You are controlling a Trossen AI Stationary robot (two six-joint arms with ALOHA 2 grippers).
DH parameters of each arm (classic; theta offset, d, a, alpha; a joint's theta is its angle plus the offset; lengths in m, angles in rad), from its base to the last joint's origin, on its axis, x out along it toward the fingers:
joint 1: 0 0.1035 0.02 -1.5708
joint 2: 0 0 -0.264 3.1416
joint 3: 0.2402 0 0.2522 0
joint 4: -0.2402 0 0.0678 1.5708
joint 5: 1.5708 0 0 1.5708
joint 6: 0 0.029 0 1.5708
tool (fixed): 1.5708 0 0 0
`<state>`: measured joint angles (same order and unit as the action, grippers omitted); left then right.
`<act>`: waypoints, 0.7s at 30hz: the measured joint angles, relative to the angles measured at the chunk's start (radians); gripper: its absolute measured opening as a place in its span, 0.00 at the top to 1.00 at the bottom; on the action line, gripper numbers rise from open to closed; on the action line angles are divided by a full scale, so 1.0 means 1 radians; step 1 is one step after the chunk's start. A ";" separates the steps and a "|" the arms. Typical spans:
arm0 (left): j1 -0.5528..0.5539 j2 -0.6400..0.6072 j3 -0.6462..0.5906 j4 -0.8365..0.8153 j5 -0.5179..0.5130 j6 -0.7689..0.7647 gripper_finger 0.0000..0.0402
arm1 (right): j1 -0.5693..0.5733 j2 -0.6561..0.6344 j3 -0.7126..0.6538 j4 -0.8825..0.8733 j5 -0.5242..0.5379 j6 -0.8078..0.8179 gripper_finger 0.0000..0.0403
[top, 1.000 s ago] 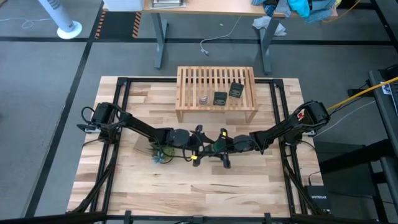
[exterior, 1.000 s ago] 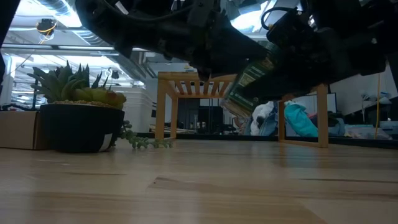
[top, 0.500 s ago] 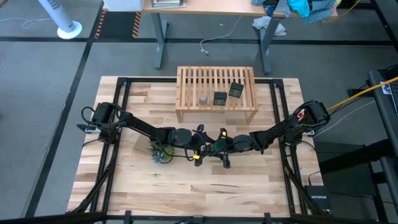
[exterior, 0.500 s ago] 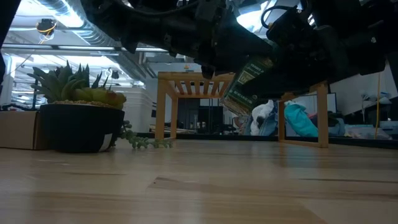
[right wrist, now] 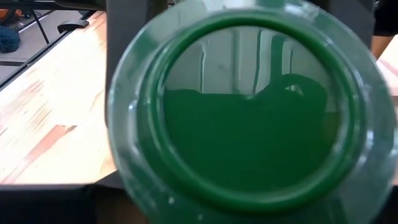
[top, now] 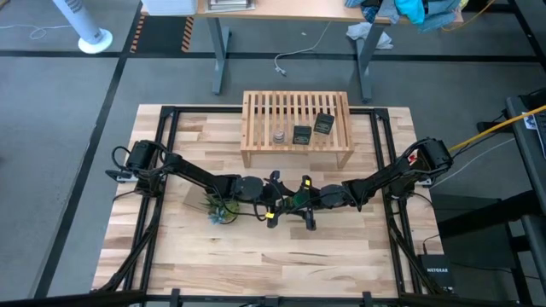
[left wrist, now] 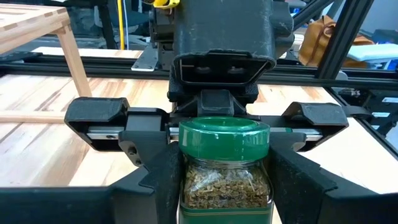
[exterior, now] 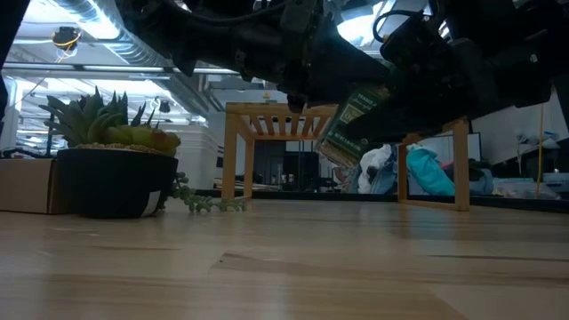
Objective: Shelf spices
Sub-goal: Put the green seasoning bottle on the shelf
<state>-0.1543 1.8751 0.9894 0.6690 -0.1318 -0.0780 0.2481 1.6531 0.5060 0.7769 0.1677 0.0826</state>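
Fingers (left wrist: pixel 152 177) of the right gripper (top: pixel 300 203) clamp the jar (left wrist: pixel 225 168) in mid-air before the shelf (top: pixel 296 109), cap toward its palm, base toward the left gripper (top: pixel 275 203), whose fingers clamp it too.

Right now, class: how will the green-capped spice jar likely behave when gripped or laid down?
The green-capped spice jar looks rigid with clear, smooth walls, so probably slippery in a grip. Its square shape suggests it would not roll if laid down. The dried flakes inside suggest it is light.

Wooden table (top: pixel 341 256) under shelf (top: pixel 297 108); potted plant (top: pixel 220 210)
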 joint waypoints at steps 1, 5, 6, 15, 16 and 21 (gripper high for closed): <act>0.000 0.000 0.000 0.000 0.000 0.000 0.54 | 0.000 0.000 0.000 0.000 0.000 0.000 0.45; 0.000 0.000 0.000 0.000 -0.002 0.000 0.54 | 0.000 0.000 0.000 0.000 0.000 0.000 0.45; 0.000 0.000 0.000 0.000 -0.002 0.000 0.54 | 0.000 0.000 0.000 -0.001 0.000 0.000 0.45; -0.001 -0.002 0.000 -0.007 -0.019 0.010 0.54 | 0.000 0.000 0.001 -0.014 0.000 -0.009 0.45; -0.001 -0.002 0.000 -0.009 -0.022 0.010 0.54 | 0.000 0.000 0.001 -0.014 0.000 -0.009 0.45; -0.001 -0.004 0.002 -0.032 -0.029 0.010 0.54 | 0.000 0.000 0.001 -0.020 -0.001 -0.011 0.45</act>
<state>-0.1551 1.8713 0.9913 0.6369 -0.1607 -0.0685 0.2478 1.6531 0.5068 0.7571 0.1667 0.0712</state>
